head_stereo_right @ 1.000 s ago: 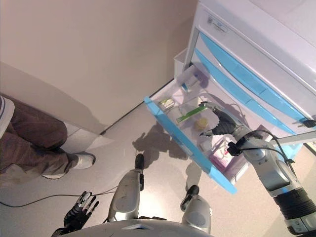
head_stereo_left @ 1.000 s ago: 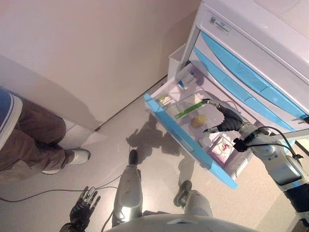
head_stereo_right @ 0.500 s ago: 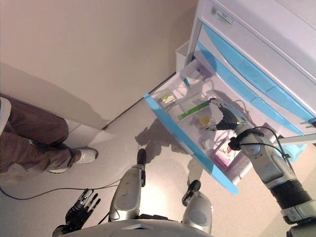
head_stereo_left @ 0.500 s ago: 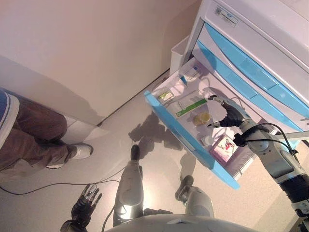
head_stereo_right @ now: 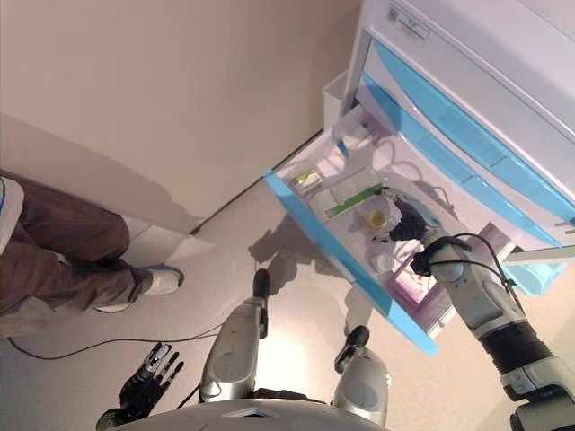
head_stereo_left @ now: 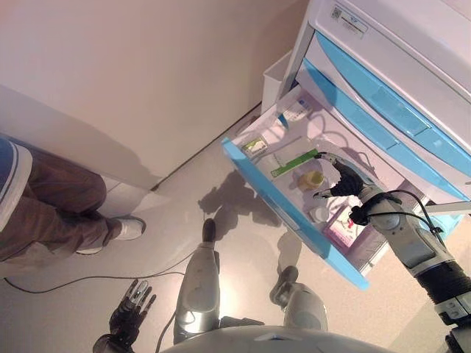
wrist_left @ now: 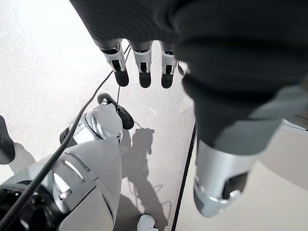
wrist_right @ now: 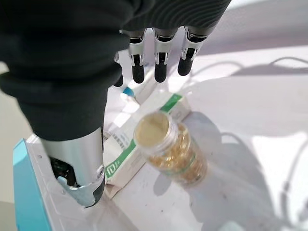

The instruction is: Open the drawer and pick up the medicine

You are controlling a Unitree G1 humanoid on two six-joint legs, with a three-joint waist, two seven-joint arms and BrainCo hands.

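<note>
Open drawer [head_stereo_left: 274,197] of the cabinet [head_stereo_left: 412,66]. Right hand [head_stereo_left: 342,182], fingers spread and empty, hovers just above the medicine bottle [wrist_right: 168,154], which stands in the drawer beside a green-striped box [wrist_right: 139,139]. Left hand [head_stereo_left: 129,315] hangs relaxed, well apart.

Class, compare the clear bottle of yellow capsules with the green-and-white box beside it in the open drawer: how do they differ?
The bottle is round and see-through; the box is flat, rectangular and opaque. The bottle shows its yellow capsules; the box hides its contents. Both lie in the open drawer, a small gap apart, just beyond the right hand.
</note>
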